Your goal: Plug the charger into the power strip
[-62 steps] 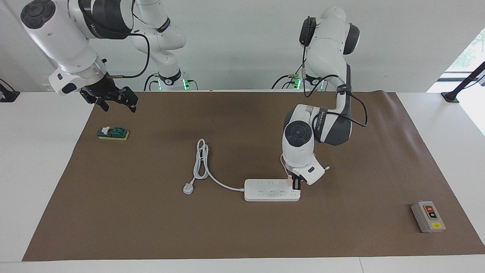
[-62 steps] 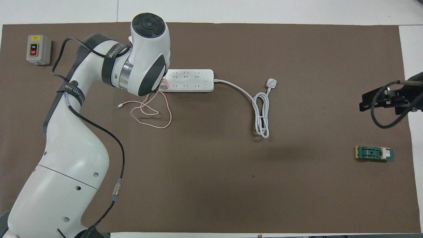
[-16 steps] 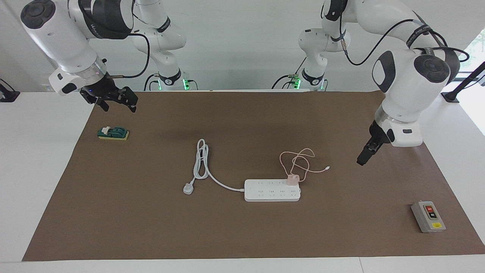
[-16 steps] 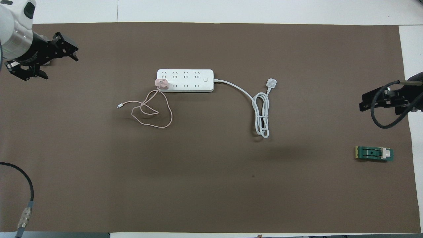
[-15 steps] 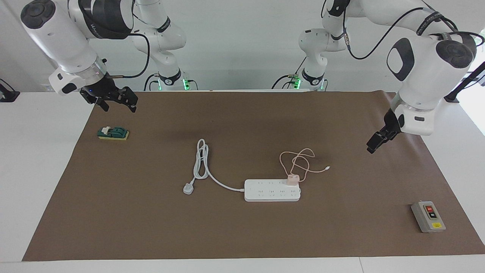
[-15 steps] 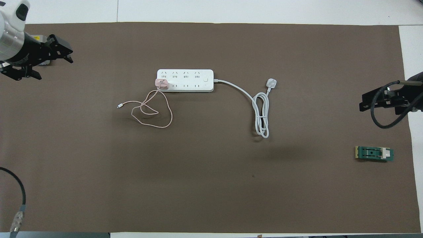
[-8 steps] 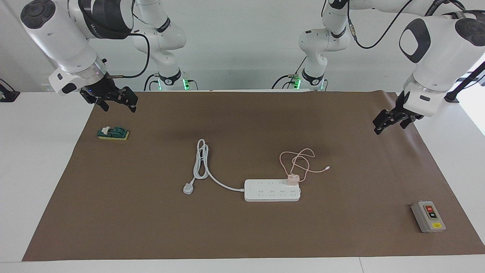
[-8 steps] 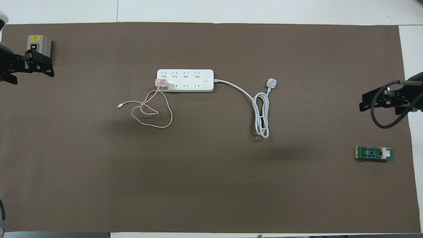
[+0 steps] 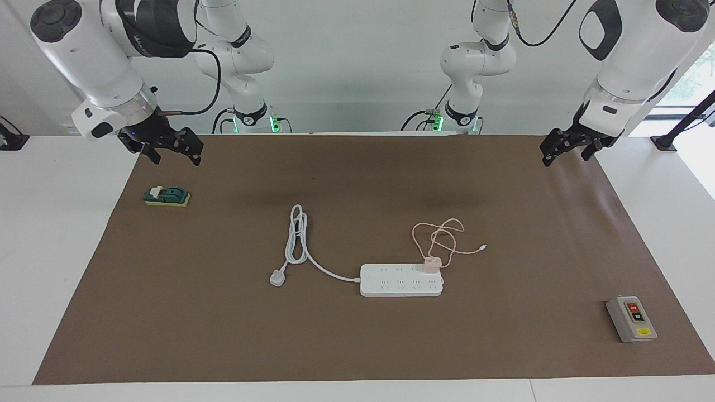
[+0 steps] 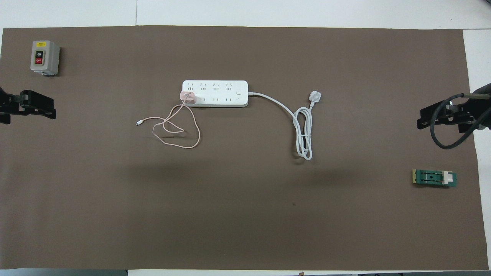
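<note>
We see brown mat [image 9: 357, 335] on worktop. Power strip [image 9: 401, 286] mid-mat, charger [image 9: 431, 263] seated in its end socket, 12 o'clock row. Left gripper [image 9: 570, 146] at mat's 1 o'clock corner, right gripper [image 9: 165, 148] at 11: fingers spread, empty.

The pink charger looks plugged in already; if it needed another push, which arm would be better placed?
Probably the left. The charger sits in the power strip at its end toward the left arm, and the open left gripper is at the mat's edge on that side. The open right gripper waits at the opposite edge.
</note>
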Controlling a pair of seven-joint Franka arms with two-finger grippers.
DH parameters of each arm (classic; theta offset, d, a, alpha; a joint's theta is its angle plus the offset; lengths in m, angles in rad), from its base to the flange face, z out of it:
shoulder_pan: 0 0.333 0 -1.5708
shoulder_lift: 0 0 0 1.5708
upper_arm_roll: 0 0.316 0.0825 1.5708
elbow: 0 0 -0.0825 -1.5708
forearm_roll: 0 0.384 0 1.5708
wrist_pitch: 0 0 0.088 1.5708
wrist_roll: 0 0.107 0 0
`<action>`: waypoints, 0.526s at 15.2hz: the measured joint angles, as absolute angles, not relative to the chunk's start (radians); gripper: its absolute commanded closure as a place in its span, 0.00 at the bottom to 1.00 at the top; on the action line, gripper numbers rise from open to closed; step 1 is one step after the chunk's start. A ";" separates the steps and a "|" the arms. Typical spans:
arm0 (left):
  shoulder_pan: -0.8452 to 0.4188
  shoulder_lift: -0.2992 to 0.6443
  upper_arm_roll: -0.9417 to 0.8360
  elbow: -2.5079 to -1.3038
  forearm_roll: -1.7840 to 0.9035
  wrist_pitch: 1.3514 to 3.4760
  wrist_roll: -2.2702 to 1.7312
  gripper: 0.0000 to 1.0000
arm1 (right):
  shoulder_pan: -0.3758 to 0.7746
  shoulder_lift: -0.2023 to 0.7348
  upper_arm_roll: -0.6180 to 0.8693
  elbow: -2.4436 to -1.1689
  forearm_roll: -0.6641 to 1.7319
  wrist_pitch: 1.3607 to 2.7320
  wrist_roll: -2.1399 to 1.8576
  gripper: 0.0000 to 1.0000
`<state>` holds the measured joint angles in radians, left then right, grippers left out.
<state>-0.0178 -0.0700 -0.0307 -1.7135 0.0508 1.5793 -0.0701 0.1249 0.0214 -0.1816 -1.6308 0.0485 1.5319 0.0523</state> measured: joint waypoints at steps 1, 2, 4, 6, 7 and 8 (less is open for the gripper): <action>-0.018 -0.075 -0.031 -1.728 0.051 1.590 -0.065 0.00 | 0.125 0.021 -0.182 -1.631 0.048 1.532 0.052 0.00; -0.018 -0.076 -0.033 -1.734 0.051 1.601 -0.061 0.00 | 0.125 0.021 -0.182 -1.631 0.048 1.532 0.052 0.00; -0.018 -0.076 -0.036 -1.734 0.035 1.606 -0.060 0.00 | 0.125 0.021 -0.182 -1.631 0.048 1.532 0.052 0.00; -0.018 -0.076 -0.037 -1.734 0.017 1.606 -0.060 0.00 | 0.125 0.021 -0.182 -1.631 0.048 1.532 0.052 0.00; -0.020 -0.076 -0.038 -1.734 0.013 1.606 -0.060 0.00 | 0.125 0.021 -0.182 -1.631 0.048 1.532 0.052 0.00; -0.022 -0.076 -0.040 -1.734 0.013 1.607 -0.058 0.00 | 0.125 0.021 -0.182 -1.631 0.048 1.532 0.052 0.00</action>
